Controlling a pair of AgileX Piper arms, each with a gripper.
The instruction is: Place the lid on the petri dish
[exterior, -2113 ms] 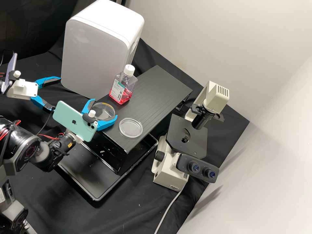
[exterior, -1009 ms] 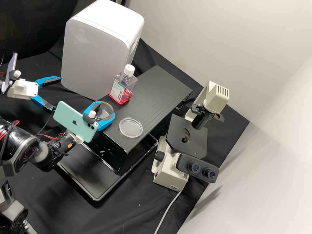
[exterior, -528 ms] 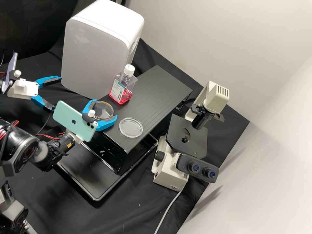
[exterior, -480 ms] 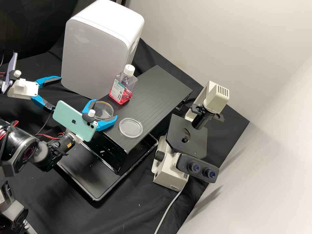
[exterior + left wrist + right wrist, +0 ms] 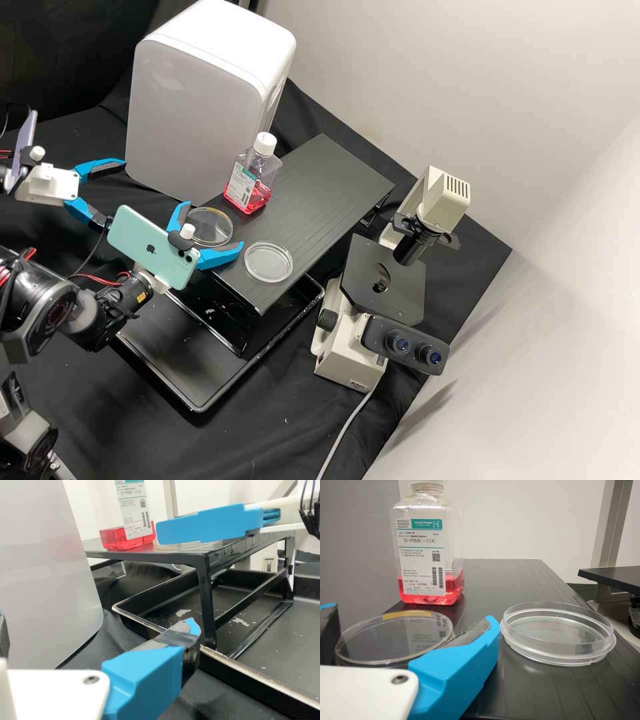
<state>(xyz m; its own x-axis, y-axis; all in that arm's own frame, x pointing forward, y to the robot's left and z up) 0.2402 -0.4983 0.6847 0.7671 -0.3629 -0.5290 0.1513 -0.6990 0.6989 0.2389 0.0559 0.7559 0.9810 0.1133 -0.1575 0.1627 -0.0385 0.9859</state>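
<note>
The clear lid lies flat on the black raised platform, near its left end. My right gripper, carrying a teal phone, is open with one blue finger on each side of the lid. One of its fingers rests right beside the lid's rim. The open petri dish sits on the platform just right of the lid, apart from it. My left gripper hangs open and holds nothing, left of the platform and in front of the white box.
A flask of pink liquid stands on the platform behind the lid. Behind that is a large white box. A black tray lies under the platform. A microscope stands to the right.
One second ago the right gripper's fingers were drawn in close around the lid. They have since spread wider apart. The lid, the dish and the left arm have stayed put.
</note>
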